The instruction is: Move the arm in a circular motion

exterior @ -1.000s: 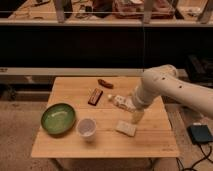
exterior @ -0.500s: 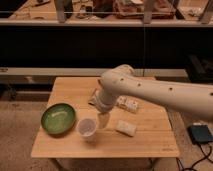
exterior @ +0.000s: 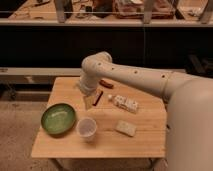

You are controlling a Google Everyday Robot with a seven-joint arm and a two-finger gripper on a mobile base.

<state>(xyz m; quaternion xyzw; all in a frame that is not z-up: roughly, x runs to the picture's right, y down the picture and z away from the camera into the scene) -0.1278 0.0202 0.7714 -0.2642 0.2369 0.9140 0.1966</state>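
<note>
Cream-white arm [exterior: 135,77] reached over the table [exterior: 65,145], its gripper [exterior: 90,101] high behind the cup [exterior: 86,128], jaws impossible to tell, so a wider, lower circle might knock that cup.

Arm colour: your arm [exterior: 150,80] is glossy cream-white throughout, with soft highlights on its curves.
Arm shape: you see thick rounded tubular segments, widest at the frame's right edge, narrowing toward a bulbous joint.
Markings: small dark round holes dot the long segment and the joint.
Gripper: your gripper [exterior: 90,101] is a small pale-yellowish tip below the joint, over the wooden table's [exterior: 145,137] back half, near its left edge.
</note>
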